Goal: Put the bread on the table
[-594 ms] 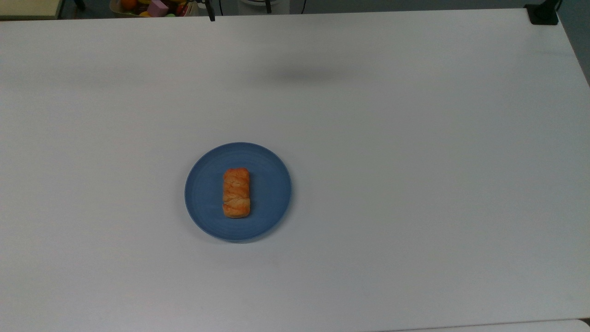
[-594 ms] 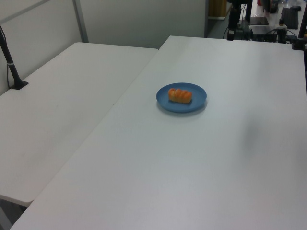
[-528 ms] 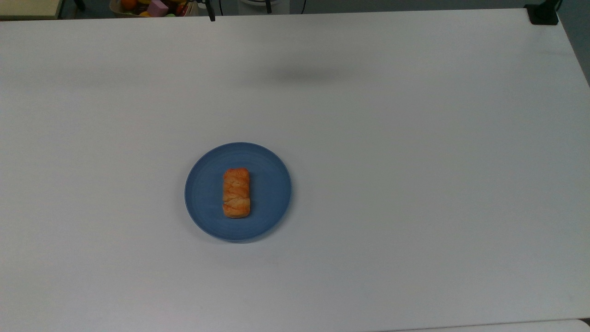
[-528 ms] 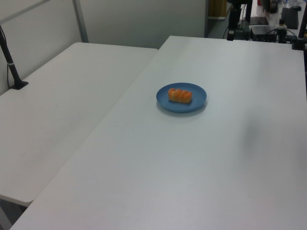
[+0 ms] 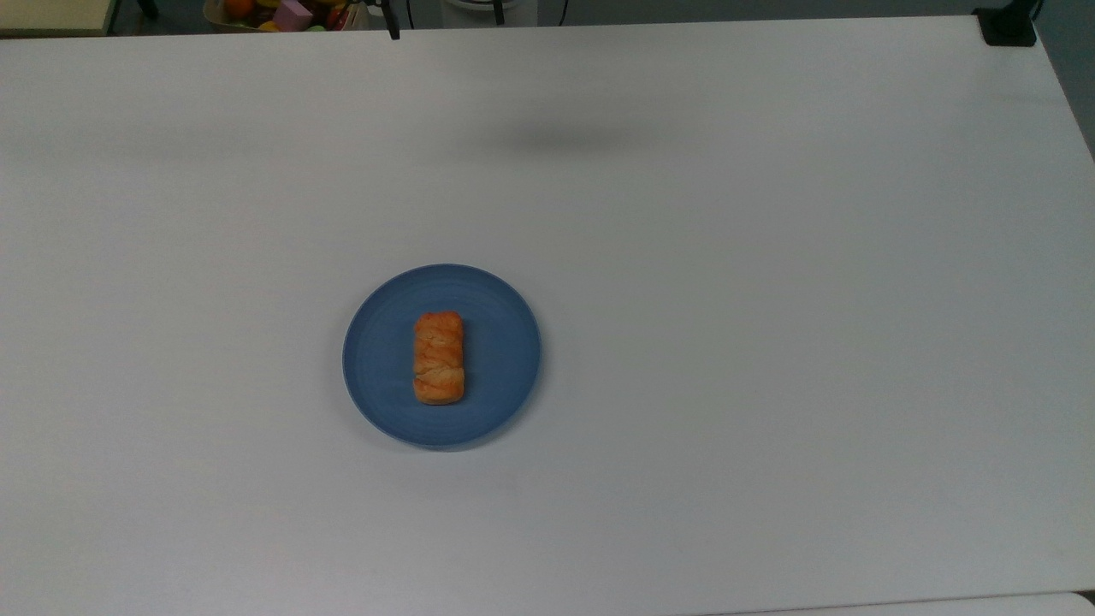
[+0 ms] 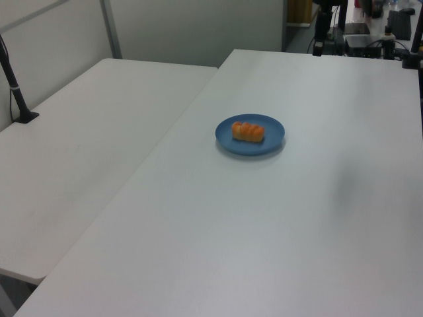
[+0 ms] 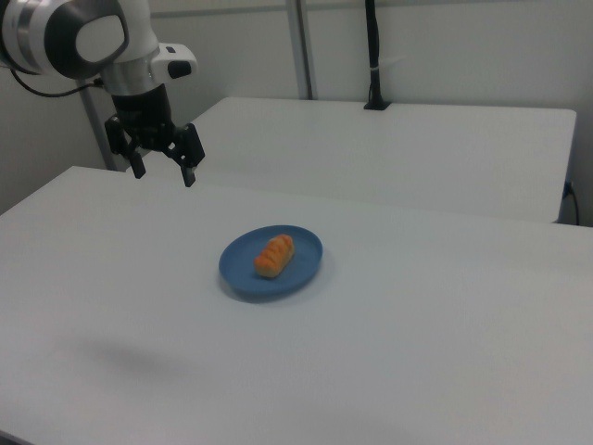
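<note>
Still bread (image 7: 274, 255) on blue plate (image 7: 301, 267), well apart from raised pincer (image 7: 164, 171), fingers spread, empty.

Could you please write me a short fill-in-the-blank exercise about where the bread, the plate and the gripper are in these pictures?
1. The bread lies on a round plate whose colour is ____.
2. The plate rests on a table whose colour is ____.
3. In the right view, the gripper hangs in the air, holding ____.
4. In the right view, the gripper's fingers stand ____.

Missing words: blue; white; nothing; open
</note>
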